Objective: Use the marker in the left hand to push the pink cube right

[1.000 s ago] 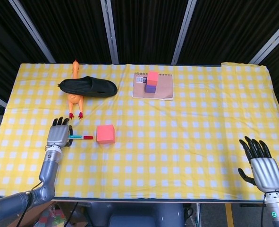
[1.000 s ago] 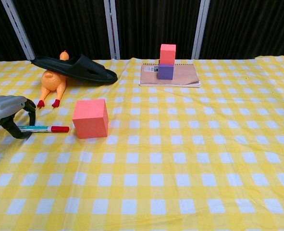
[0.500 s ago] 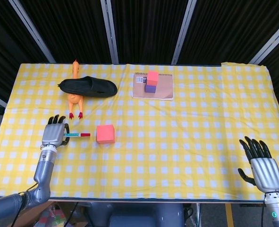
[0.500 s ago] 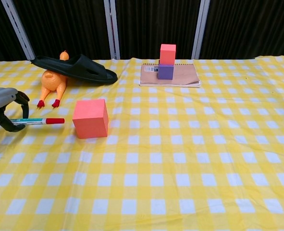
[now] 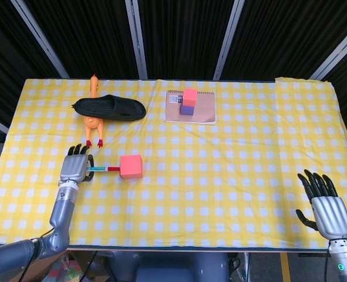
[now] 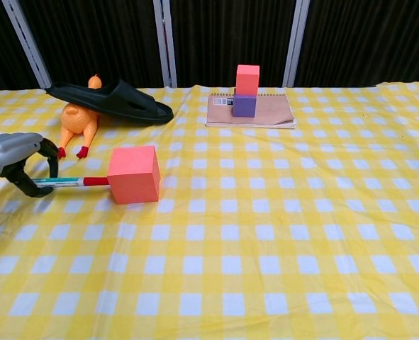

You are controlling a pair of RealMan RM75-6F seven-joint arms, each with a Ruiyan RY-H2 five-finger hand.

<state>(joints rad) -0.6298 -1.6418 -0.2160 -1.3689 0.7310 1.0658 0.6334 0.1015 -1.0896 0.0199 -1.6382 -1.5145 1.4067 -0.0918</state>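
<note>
Yellow-checked table (image 5: 232, 158). Black slipper (image 5: 110, 107) lies well beyond the left hand, across an orange rubber chicken (image 5: 92, 123). Notebook (image 5: 202, 109) further off, to that hand's far right, carrying a purple block (image 5: 187, 110) with a small pink block (image 5: 189, 96) on top. Pink cube (image 6: 133, 173) sits just right of the left hand (image 5: 74, 167), which grips a marker (image 6: 69, 182); red tip touches the cube's left face. Right hand (image 5: 324, 202) empty, fingers spread, well apart at the near edge.
</note>
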